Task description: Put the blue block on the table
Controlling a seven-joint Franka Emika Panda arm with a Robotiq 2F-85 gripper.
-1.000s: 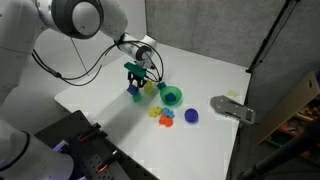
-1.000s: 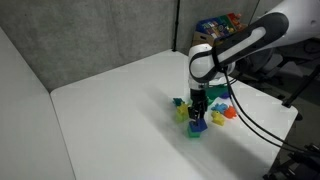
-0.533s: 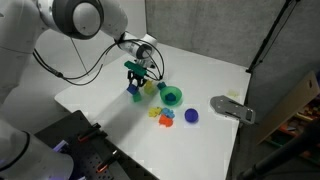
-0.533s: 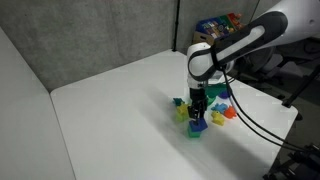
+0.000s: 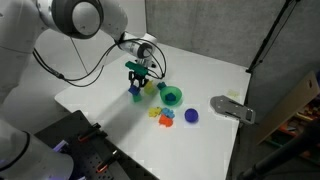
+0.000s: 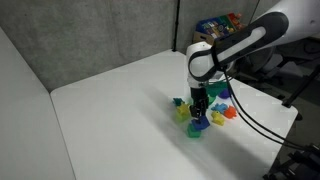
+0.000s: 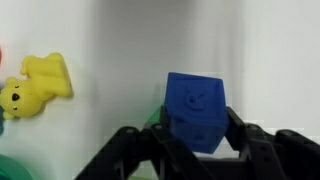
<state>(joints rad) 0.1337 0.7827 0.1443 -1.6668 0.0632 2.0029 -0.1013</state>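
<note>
As the wrist camera looks down, one blue block point(image 7: 197, 108) is front and centre, clamped between the two black fingers point(image 7: 250, 145) of the gripper point(image 7: 200, 128). It is pinched on its left and right faces, with a sliver of green showing just behind it. One yellow toy figure point(image 7: 35, 85) lies off to the side on the white table point(image 7: 280, 60), well apart from the block.

Pulling out to an exterior view, the arm points down at a slant with the block point(image 5: 134, 96) at its tip, low over the table beside the cluster of toys. Whether it touches the surface, I can't tell. Just beyond comes one teal bowl point(image 5: 171, 96), then a small heap of orange and yellow pieces point(image 5: 160, 115) and one rounded dark-blue object point(image 5: 191, 116). Farthest out is one grey flat object point(image 5: 232, 108) near the table's edge.
</note>
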